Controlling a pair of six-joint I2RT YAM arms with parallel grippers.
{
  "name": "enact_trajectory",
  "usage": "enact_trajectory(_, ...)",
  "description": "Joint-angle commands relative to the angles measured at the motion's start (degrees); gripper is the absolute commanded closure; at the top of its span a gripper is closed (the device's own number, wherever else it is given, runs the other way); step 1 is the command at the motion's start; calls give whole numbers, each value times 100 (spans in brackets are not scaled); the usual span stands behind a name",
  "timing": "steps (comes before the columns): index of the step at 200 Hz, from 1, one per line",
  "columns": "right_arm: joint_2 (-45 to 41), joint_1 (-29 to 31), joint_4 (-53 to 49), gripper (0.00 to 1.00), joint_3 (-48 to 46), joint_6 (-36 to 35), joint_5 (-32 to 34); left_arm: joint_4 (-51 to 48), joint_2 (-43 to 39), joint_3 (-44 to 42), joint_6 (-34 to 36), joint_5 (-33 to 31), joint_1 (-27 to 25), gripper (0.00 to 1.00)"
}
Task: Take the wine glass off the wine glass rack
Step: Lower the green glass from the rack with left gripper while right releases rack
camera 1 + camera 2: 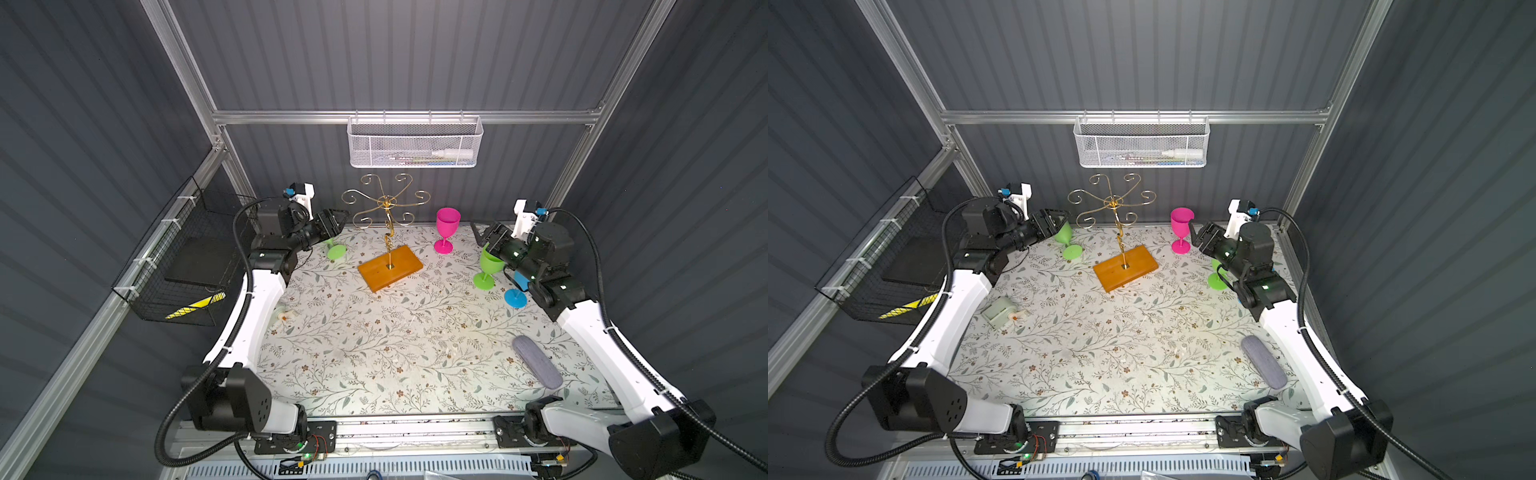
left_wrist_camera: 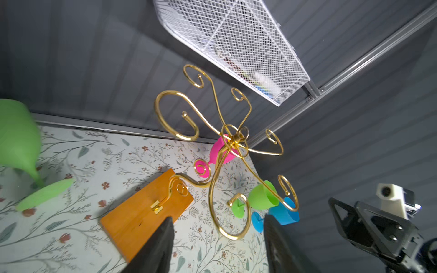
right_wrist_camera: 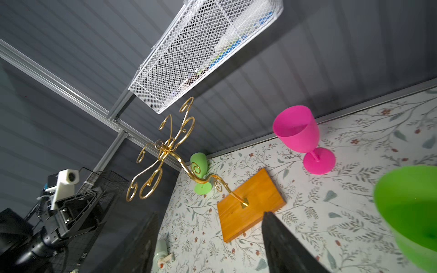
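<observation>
Though rack rearward, open cloth frontward.

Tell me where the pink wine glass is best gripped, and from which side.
Probably the bowl's lower half, coming in level from the robot's right: the pink wine glass stands upright, its stem is thin, and the wine glass rack stands on its other side.

Dark grey ribbed walls and aluminium framing enclosed a floral-patterned desk; a white mesh basket hung behind.
</observation>
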Motion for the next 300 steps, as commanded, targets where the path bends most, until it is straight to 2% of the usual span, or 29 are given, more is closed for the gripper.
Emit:
enact_trajectory(1,-190,-97,-553,27,-147,-637,240,-665,-44,-174,401,-1006,37,36)
enact_trajectory(10,-398,-120,-702,26,-203,-760,322,-1087,101,-109,417,-1196,58,36)
enact_trajectory(41,-645,-337,-1009,25,-416,-877,178,-1786,1006,191,420,-1017,126,35)
enact_trajectory(83,-831,-494,-1024,24,-771,-782,-153,-1781,2110,850,448,-1115,126,36)
enact_trajectory(112,-880,-547,-983,23,-932,-747,-312,-1931,2603,1281,572,-1828,125,37)
enact_trajectory(153,-755,-594,-864,22,-990,-697,-598,-2198,3067,1824,663,-2410,116,36)
enact_trajectory(168,-679,-602,-800,22,-980,-674,-695,-2351,3202,2002,791,-2673,117,36)
enact_trajectory(179,-626,-608,-755,22,-987,-650,-696,-2547,3295,2152,945,-3146,123,35)
enact_trajectory(188,-583,-608,-694,22,-997,-629,-997,-2729,3398,2250,1051,-3561,138,34)
enact_trajectory(219,-433,-609,-484,22,-1049,-481,-1328,-3128,3621,2372,1213,-4432,286,32)
enact_trajectory(245,-329,-609,-320,21,-1103,-382,-1600,-3267,3554,2175,1125,-4676,582,30)
enact_trajectory(300,-260,-604,-122,20,-1269,-356,-1844,-3036,2992,1356,1055,-4712,1082,23)
